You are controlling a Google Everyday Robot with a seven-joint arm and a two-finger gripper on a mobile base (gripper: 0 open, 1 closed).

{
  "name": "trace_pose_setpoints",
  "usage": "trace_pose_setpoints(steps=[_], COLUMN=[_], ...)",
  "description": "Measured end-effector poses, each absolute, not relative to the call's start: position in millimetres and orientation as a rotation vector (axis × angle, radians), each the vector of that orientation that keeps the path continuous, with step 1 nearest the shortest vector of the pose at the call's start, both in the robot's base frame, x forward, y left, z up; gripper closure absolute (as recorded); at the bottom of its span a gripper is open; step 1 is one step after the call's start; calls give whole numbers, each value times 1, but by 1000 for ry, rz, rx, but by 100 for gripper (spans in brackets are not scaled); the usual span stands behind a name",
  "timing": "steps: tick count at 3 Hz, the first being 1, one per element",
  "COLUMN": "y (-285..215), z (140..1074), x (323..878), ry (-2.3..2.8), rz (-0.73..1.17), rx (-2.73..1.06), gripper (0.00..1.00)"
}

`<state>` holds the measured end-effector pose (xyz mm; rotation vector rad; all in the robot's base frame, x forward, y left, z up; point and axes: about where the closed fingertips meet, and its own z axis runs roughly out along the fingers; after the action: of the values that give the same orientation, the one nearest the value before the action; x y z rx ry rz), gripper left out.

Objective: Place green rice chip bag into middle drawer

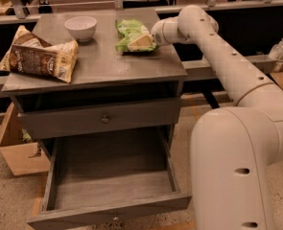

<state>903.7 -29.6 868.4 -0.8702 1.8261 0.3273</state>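
The green rice chip bag (127, 29) lies on the grey cabinet top (107, 63), towards its back right. My gripper (142, 43) reaches in from the right and rests at the bag's right front edge, touching it. The bag lies flat on the top. The middle drawer (110, 176) stands pulled wide open at the bottom of the cabinet, its plank floor bare, its small knob (115, 218) at the front edge.
A white bowl (80, 27) sits at the back of the top. A large tan-and-brown chip bag (38, 56) lies at its left. The upper drawer with a brass knob (105, 119) is shut. A cardboard box (16, 152) stands on the floor, left. My arm's base (232, 166) fills the right.
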Motion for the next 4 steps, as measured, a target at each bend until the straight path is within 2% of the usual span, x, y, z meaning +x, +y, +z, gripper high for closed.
trace_pose_setpoints(steps=[2,3,4], y=[-21,-22,-26], z=[862,865,876], x=[905,887,850], ry=[1830,1834,1844], rz=[359,381,402], rx=[-895,-938,-999], gripper=[64,88,100])
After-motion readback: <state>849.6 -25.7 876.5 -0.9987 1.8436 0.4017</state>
